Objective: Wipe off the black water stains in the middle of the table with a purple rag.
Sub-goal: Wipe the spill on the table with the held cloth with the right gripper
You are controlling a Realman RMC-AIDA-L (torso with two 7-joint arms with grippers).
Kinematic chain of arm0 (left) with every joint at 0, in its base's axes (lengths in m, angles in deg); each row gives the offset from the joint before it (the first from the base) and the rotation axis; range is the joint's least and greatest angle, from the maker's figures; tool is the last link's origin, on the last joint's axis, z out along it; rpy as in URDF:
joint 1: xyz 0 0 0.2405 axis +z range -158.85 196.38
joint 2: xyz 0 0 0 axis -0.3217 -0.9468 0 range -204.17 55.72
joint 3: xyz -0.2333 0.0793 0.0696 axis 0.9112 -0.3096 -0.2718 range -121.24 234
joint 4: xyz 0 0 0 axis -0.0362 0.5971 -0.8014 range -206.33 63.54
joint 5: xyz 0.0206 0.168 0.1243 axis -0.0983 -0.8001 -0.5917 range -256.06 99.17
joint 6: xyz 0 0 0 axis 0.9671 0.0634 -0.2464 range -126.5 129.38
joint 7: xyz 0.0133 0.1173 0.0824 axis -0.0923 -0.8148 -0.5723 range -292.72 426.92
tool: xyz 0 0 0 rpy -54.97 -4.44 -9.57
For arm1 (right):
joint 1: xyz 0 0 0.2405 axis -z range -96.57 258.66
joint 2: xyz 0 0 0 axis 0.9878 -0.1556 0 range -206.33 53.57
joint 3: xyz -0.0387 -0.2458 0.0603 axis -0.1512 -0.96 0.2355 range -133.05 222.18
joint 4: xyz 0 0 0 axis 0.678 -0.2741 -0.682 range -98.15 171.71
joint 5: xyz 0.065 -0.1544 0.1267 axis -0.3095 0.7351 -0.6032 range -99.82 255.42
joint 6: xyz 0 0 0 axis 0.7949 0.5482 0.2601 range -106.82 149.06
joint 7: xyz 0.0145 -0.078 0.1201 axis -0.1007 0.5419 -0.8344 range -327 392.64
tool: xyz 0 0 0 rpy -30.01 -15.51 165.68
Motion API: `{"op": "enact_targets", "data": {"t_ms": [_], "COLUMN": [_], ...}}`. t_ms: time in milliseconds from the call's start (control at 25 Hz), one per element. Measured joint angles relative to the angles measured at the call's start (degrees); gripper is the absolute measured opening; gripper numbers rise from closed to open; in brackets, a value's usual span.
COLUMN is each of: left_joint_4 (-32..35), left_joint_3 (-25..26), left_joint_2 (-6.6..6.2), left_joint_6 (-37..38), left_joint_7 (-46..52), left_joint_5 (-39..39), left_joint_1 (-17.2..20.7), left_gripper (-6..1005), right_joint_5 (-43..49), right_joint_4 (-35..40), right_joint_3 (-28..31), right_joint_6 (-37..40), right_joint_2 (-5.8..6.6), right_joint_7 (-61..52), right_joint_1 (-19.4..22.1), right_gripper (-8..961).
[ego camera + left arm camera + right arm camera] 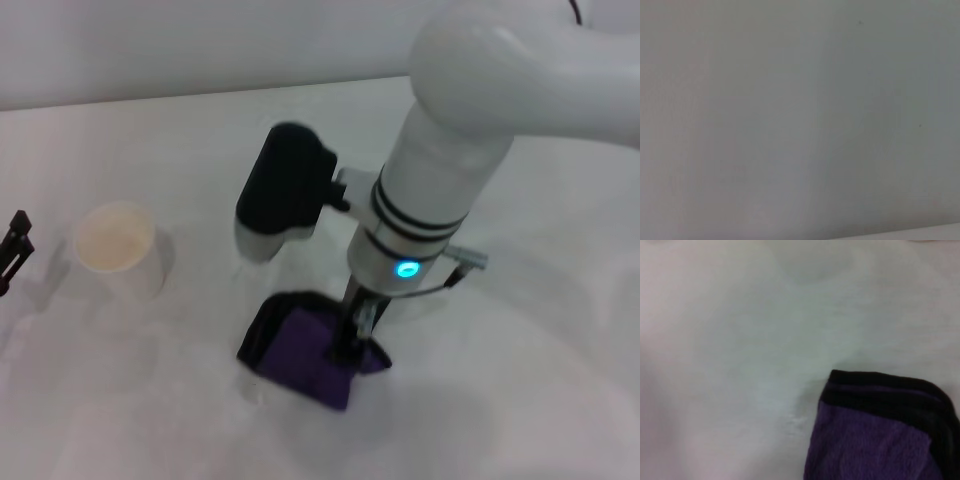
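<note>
The purple rag [300, 345] with black edging lies bunched on the white table [530, 390], near the middle front. My right gripper [355, 338] comes straight down onto the rag's right part and is shut on it, holding it against the tabletop. The right wrist view shows one corner of the rag [880, 440] on bare white table [740, 340]. The black water stains show in no view; the rag or the arm may cover them. My left gripper [14, 248] is parked at the far left edge of the head view.
A white paper cup [115, 250] stands upright on the left of the table, between the left gripper and the rag. The right arm's black and white wrist body [285, 190] hangs above the table behind the rag. The left wrist view shows only plain grey surface.
</note>
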Motion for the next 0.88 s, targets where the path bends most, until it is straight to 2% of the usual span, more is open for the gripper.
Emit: {"op": "enact_targets", "data": {"t_ms": [240,560,880], "left_joint_4": [-0.12,-0.05,-0.11], "left_joint_3": [0.0,0.0,0.0], "left_joint_2": [-0.08,-0.09,-0.09], "left_joint_6": [0.4,0.51,0.51], "left_joint_7": [-0.07,-0.16,-0.19], "left_joint_5": [0.0,-0.01,0.0], "left_joint_1": [-0.17,-0.21,-0.28], "left_gripper": [835,834,835], "right_joint_5": [3.24,-5.46,-6.27], "right_joint_4": [-1.97,2.82,2.61], "right_joint_3": [3.47,-4.5,-5.47], "right_joint_6": [-0.6,-1.13,-2.45], "right_joint_2": [-0.01,-0.01,-0.01], "right_joint_7": [0.07,0.07,0.05], "right_joint_1": [0.24,0.08,-0.76], "right_gripper": [120,120,120]}}
